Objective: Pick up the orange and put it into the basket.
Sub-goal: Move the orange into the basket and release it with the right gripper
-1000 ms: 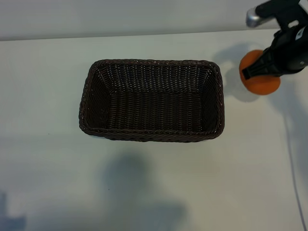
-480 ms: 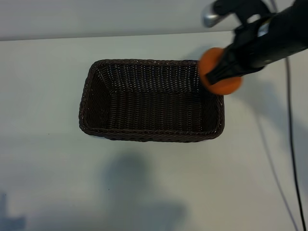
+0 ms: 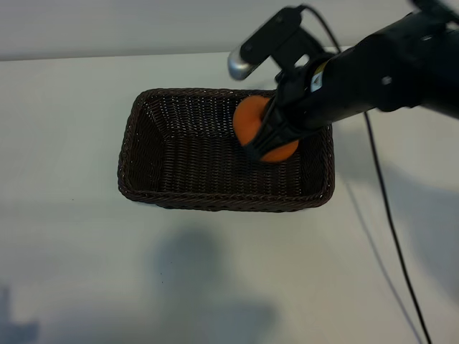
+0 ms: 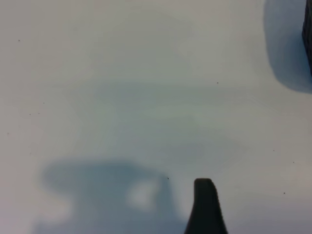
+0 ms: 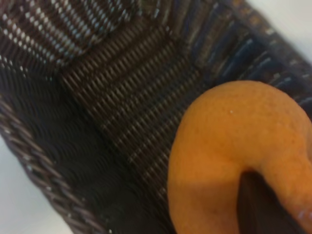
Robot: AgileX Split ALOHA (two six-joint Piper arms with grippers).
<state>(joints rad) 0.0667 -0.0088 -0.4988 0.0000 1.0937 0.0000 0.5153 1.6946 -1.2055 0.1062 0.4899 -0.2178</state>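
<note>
- basket [image 3: 143,143]: dark woven wicker, rough ribbed weave, slight sheen;
- orange [image 3: 252,123]: matt, dimpled skin;
- table [image 3: 72,251]: smooth, pale, matt

- A white table [image 3: 72,272] fills nearly the whole exterior view, with a paler band of wall along the top edge of the frame.
- The basket [image 3: 136,188], dark brown wicker and rectangular, sits directly on the tabletop a little above the middle of the frame, its long sides running left to right.
- A thin black cable [image 3: 391,236] trails over the surface at the right of the frame, running down toward the lower right corner.
- Soft grey shadows lie on the white top at lower centre and in the lower left corner.
- In the left wrist view the same pale surface [image 4: 122,73] shows tiny dark specks and a blurred shadow.
</note>
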